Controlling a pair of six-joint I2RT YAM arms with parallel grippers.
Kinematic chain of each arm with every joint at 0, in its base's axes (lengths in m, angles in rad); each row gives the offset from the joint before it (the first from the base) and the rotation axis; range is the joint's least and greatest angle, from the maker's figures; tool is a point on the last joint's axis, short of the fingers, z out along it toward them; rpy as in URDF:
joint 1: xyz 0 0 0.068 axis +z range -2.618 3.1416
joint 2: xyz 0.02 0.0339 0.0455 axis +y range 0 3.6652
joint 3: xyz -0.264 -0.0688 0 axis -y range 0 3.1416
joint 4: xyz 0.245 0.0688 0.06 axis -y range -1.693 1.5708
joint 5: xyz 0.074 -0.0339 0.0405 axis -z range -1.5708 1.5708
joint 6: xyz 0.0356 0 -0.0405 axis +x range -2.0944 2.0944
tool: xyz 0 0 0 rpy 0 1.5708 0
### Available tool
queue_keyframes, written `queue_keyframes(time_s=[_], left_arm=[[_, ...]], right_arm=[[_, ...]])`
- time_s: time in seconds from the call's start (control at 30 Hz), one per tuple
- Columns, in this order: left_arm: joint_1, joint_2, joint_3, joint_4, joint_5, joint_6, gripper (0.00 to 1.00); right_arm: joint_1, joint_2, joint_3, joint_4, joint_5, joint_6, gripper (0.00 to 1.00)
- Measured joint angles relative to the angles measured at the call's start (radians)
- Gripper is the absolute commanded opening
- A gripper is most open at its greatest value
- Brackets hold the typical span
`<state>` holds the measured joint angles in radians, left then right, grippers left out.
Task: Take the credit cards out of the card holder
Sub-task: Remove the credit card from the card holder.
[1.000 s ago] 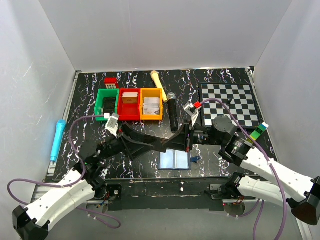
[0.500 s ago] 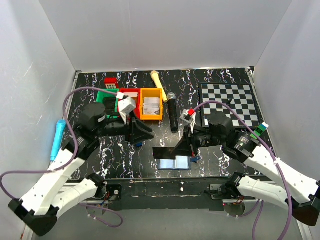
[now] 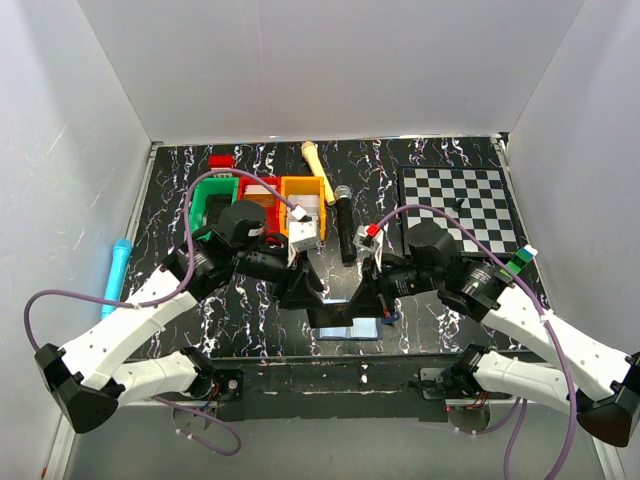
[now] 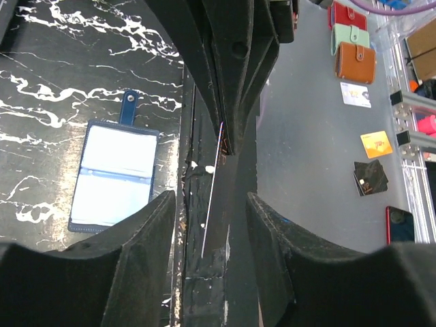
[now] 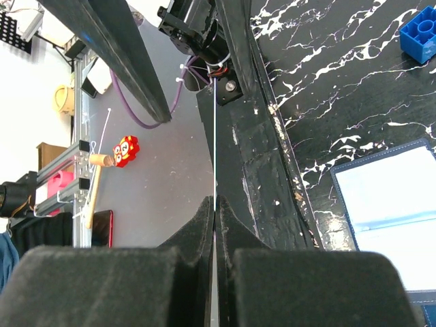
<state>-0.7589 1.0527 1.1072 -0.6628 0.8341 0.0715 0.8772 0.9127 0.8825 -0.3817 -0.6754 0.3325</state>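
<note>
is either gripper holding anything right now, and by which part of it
The right gripper pinches a thin black credit card by one end; the left gripper straddles its other end, open.

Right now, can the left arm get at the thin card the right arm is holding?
Probably yes. The right gripper pinches the card by one end, its free end points between the left gripper's open fingers, and nothing shows between them.
</note>
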Motion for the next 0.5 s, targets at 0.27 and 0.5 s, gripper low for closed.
queue_keyframes(time_s=[0.27, 0.5], left_arm=[[-0.030, 0.041, 0.005, -0.011, -0.011, 0.026, 0.30], [-0.035, 0.060, 0.005, -0.010, -0.012, 0.029, 0.27]], right_arm=[[0.002, 0.024, 0.011, 0.003, -0.007, 0.000, 0.01], [0.002, 0.025, 0.011, 0.011, -0.008, 0.000, 0.01]])
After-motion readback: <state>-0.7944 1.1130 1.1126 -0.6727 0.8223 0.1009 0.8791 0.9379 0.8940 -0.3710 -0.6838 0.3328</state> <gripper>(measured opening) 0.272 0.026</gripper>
